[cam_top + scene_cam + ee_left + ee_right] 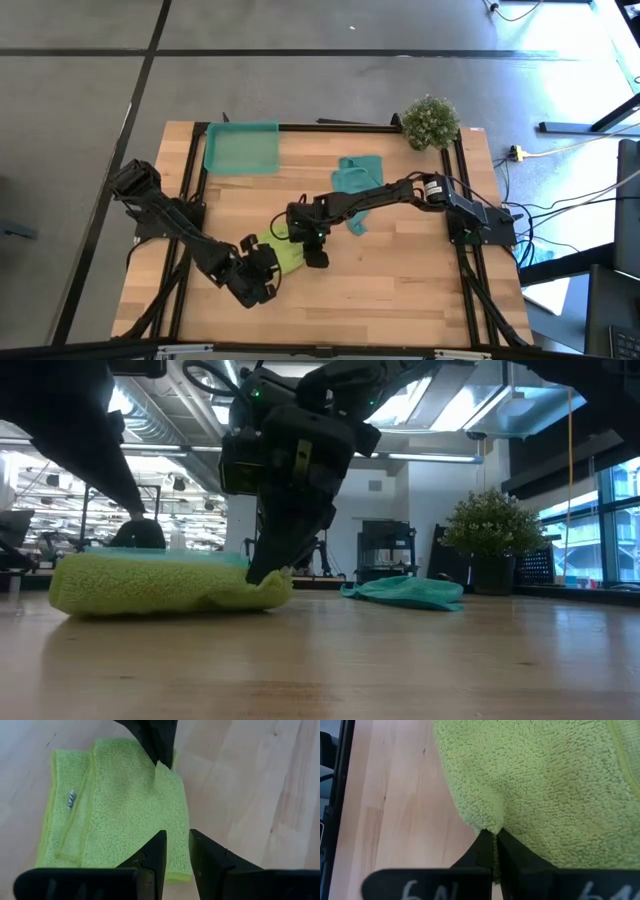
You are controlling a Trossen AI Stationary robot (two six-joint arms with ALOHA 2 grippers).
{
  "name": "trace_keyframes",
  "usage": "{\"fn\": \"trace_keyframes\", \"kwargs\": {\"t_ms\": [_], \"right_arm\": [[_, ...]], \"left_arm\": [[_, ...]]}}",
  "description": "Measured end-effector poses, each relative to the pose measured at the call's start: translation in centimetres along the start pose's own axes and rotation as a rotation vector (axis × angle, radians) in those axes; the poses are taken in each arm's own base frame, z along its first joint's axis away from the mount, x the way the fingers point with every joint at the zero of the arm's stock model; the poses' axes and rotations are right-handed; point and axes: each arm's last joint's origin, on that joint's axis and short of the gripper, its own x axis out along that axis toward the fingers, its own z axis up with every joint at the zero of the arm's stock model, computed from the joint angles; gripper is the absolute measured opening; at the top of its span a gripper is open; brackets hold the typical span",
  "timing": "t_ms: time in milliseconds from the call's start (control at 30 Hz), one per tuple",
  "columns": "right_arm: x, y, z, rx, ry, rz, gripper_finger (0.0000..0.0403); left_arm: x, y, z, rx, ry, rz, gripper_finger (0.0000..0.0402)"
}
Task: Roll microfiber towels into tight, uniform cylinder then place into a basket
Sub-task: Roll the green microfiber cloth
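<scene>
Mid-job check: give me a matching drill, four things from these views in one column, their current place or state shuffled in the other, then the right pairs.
Things:
1. lime-green towel
2. teal towel
3. basket
4. potted plant

Places or states:
A. far left of the table, nothing in it
B. far right corner of the table
C. crumpled beside the right arm
D. folded flat, its corner pinched by the right gripper

Pairs: 1-D, 2-C, 3-A, 4-B
</scene>
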Motion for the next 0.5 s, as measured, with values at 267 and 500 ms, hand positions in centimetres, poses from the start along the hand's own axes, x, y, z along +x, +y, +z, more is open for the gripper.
{"fn": "trace_keyframes", "kwargs": {"t_ms": [267, 500], "right_arm": [[0.0, 0.0, 0.0, 0.011, -0.002, -0.001, 0.0006], [-0.1, 0.0, 0.1, 0.022, -0.004, -0.006, 0.0006]], "left_arm": [[1.1, -0.8, -1.1, 0.114, 0.035, -0.007, 0.0078], [2.1, -0.9, -2.0, 0.138, 0.103, 0.001, 0.0078]]}}
